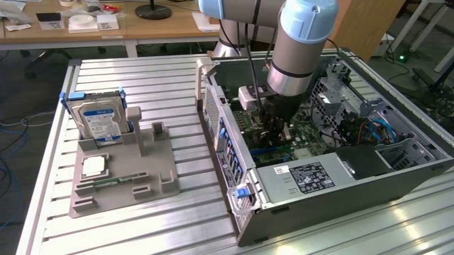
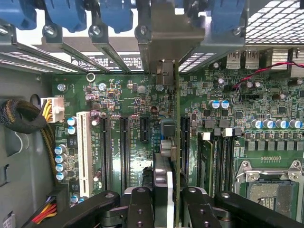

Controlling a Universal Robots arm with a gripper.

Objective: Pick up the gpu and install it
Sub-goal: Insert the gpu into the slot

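Note:
My gripper (image 2: 168, 202) reaches down into the open computer case (image 1: 341, 202), its black fingers (image 2: 141, 209) shut on the gpu (image 2: 175, 118). The gpu is a thin dark card seen edge-on, running from between the fingers to its metal bracket (image 2: 164, 45) at the case's rear slot openings. It stands upright over the green motherboard (image 2: 128, 95), beside a long black expansion slot (image 2: 184, 142). In the exterior view the gripper (image 1: 274, 126) is low over the motherboard (image 1: 301, 133), in the middle of the case.
On the exterior view's left, a grey fixture (image 1: 152, 175) holds a silver hard drive (image 1: 99, 119), a processor chip (image 1: 93, 166) and a green memory stick (image 1: 114, 181). Inside the case are a power supply (image 1: 312, 178), blue slot latches (image 2: 71, 16), a cable bundle (image 2: 21, 118) and the processor socket (image 2: 270, 185).

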